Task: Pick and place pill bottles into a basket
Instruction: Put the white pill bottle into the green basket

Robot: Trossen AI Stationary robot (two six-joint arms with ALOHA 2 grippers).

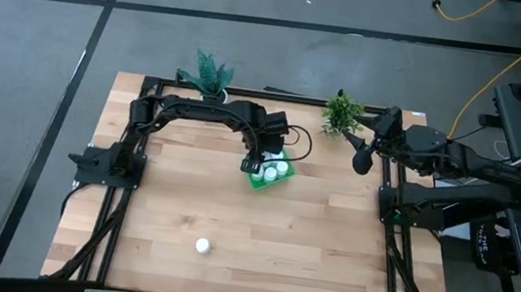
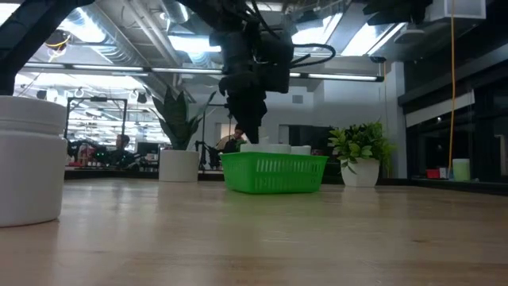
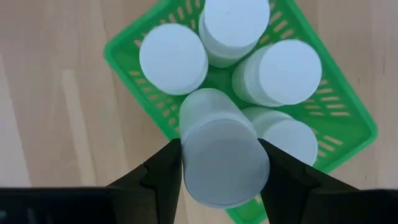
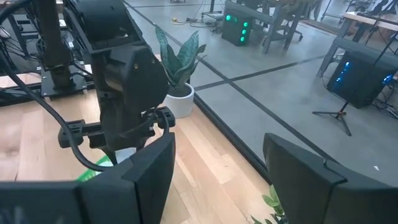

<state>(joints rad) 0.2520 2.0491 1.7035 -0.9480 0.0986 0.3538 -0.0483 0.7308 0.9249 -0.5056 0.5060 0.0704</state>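
I see one pill bottle (image 3: 224, 163) clamped in my left gripper (image 3: 221, 171), directly over the green basket (image 1: 258, 181) at frame centre (four bottles (image 3: 173, 58) already inside). A last bottle (image 1: 203, 246) stands lower centre-left. My right gripper (image 1: 361, 159) waits upper right, fingers apart.

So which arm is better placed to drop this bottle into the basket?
Left. The left gripper grips a pill bottle directly over the basket; the right gripper waits at the table's far edge.
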